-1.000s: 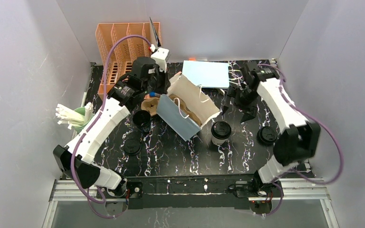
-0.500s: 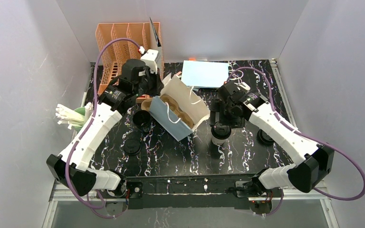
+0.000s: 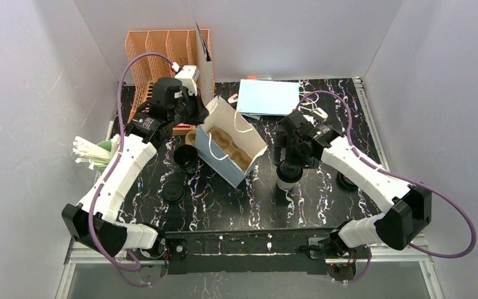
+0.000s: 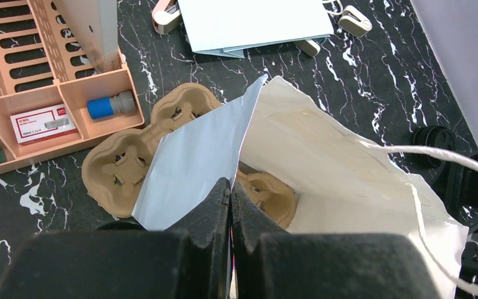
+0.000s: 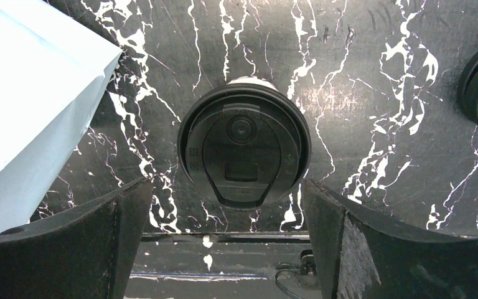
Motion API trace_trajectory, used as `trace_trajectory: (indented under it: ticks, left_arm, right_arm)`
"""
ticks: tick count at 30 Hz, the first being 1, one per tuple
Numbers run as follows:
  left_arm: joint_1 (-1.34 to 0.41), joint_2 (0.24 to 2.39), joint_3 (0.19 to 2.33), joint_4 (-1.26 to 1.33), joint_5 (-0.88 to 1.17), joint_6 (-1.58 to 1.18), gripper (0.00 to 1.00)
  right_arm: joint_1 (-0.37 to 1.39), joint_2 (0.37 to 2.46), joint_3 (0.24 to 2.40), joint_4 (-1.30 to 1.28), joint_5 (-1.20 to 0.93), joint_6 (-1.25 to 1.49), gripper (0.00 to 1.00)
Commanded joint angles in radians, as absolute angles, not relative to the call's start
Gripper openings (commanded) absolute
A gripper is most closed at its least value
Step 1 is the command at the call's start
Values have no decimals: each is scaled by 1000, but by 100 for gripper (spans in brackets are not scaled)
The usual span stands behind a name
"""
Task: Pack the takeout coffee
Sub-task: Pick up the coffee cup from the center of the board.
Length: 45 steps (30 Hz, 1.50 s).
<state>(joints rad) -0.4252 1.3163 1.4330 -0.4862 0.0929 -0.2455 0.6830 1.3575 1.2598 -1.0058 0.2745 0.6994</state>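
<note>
Your right gripper (image 5: 225, 185) is hovering spread wide, the lidded coffee cup (image 5: 243, 151) standing mid-table directly beneath, centred between its fingers. Your left gripper (image 4: 230, 187) is pinching the light-blue paper bag (image 4: 190, 156).

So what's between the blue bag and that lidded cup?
Nothing: only bare marbled table separates the blue bag and lidded cup, clearest in the right wrist view.
</note>
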Motion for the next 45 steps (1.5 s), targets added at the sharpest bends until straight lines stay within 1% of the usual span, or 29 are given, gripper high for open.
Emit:
trace_trajectory:
  ticks: [1, 3, 7, 14, 18, 20, 24, 30, 35, 38, 42, 45]
  left_arm:
    - [-409, 1293, 1416, -491, 125, -251, 0]
    - [-405, 1293, 1415, -490, 129, -252, 0]
    - [-399, 1293, 1412, -486, 136, -252, 0]
    - [-390, 1293, 1413, -483, 148, -252, 0]
    - [-387, 1293, 1413, -482, 153, -253, 0]
    - [-385, 1293, 1413, -482, 155, -257, 0]
    - [-382, 1290, 1409, -483, 156, -258, 0]
    - [-379, 1284, 1405, -486, 159, -261, 0]
    - [-377, 1279, 1400, -491, 167, -263, 0]
    - [-376, 1277, 1402, -493, 181, -266, 0]
    - [-375, 1285, 1418, -485, 268, -285, 0]
    - [-376, 1302, 1444, -464, 389, -302, 0]
  right_arm:
    - [692, 1377, 1257, -969, 299, 700, 96]
    - [693, 1389, 1261, -980, 309, 702, 92]
    - [695, 1415, 1260, -1019, 330, 712, 88]
    - [698, 1429, 1242, -1015, 334, 709, 88]
    - [701, 1450, 1246, -1042, 354, 714, 91]
    - [701, 1454, 1243, -1041, 353, 716, 91]
    - [701, 1447, 1231, -1016, 338, 712, 87]
    - [701, 1457, 1226, -1010, 336, 712, 78]
    - [702, 1459, 1239, -1014, 340, 705, 76]
    - [701, 1444, 1289, -1050, 366, 701, 73]
    - [702, 1387, 1370, -1115, 415, 684, 65]
    - [702, 1306, 1405, -1136, 476, 661, 63]
